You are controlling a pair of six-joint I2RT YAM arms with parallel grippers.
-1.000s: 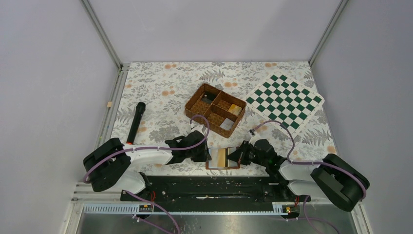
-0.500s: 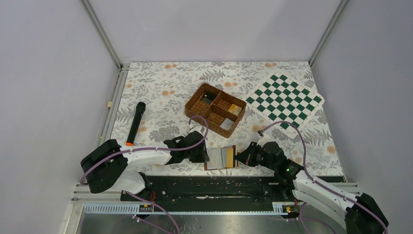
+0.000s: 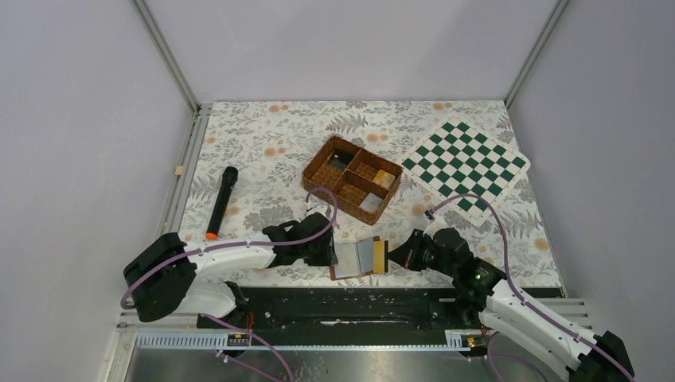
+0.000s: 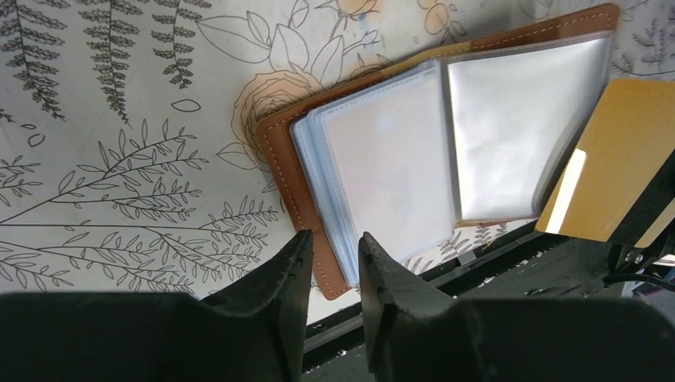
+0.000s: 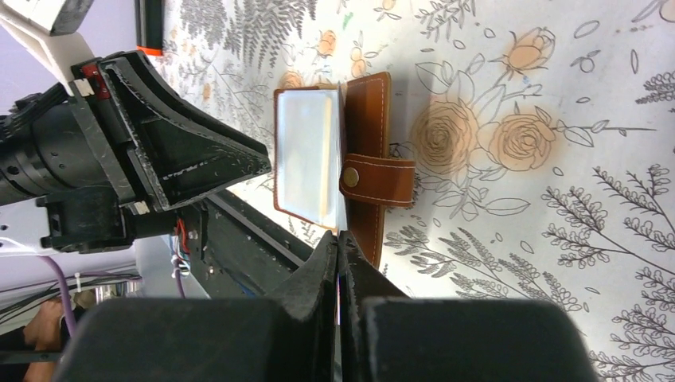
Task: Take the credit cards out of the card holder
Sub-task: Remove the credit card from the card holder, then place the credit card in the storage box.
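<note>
The card holder (image 3: 350, 259) lies open near the table's front edge, with a brown cover and clear inner sleeves (image 4: 398, 159). My left gripper (image 3: 326, 251) is at its left edge. In the left wrist view the jaws (image 4: 330, 259) stand a narrow gap apart with the holder's left edge (image 4: 282, 159) between them. My right gripper (image 3: 392, 256) is shut on a yellow-gold credit card (image 3: 380, 255), which sticks out past the holder's right edge and also shows in the left wrist view (image 4: 617, 159). In the right wrist view the holder (image 5: 366, 119) and its tab (image 5: 382, 181) lie beyond my closed right gripper (image 5: 338, 243).
A woven brown three-compartment basket (image 3: 317, 164) stands behind the holder. A green-and-white chessboard (image 3: 466, 165) lies at the back right. A black torch with an orange end (image 3: 222, 199) lies to the left. The black base rail (image 3: 342, 298) runs just in front of the holder.
My right gripper has drawn the yellow card rightward, from over the holder's middle to past its right edge. The holder has shifted slightly left and turned. The right arm has moved rightward and up.
</note>
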